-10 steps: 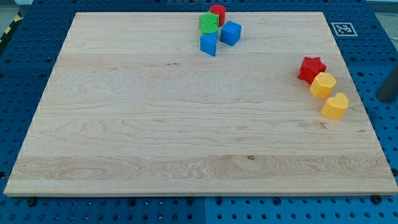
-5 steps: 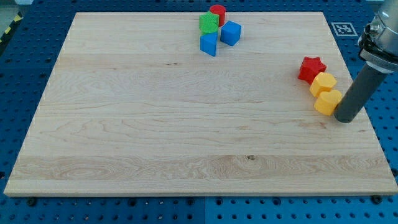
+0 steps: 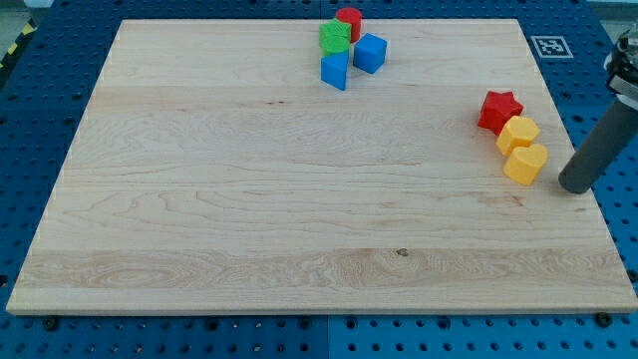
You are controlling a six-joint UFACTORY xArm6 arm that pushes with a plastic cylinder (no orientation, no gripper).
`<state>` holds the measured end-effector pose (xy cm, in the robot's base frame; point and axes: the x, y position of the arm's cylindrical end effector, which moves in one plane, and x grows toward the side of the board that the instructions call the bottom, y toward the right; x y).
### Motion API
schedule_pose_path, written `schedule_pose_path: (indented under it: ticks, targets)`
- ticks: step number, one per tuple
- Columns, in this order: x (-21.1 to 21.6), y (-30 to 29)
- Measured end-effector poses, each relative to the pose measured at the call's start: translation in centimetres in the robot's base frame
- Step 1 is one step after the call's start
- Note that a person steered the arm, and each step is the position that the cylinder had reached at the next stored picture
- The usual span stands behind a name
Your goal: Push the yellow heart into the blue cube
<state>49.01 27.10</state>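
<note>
Yellow heart (image 3: pixel 525 163) sits at frame right, just left of my tip (image 3: pixel 573 188), gap visible. Blue cube (image 3: pixel 370 52) lies far toward upper left. No gripper fitted, just a bare rod; an up-left push is needed.

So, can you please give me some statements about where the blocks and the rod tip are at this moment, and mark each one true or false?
1. My tip touches the yellow heart. False: it stands apart from it, toward the view's right.
2. The yellow heart touches another yellow block just above it. True.
3. The blue cube lies near the view's bottom. False: it is near the view's top, in a cluster with a green block, a red cylinder and another blue block.
4. A red star sits at the upper end of the row with the two yellow blocks. True.
</note>
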Motion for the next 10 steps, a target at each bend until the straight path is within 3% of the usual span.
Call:
schedule_pose_path:
  ticks: [3,5,10]
  targets:
    - [-4.8,-8.0]
    - [-5.3,-13.3]
    - [-6.2,-19.7]
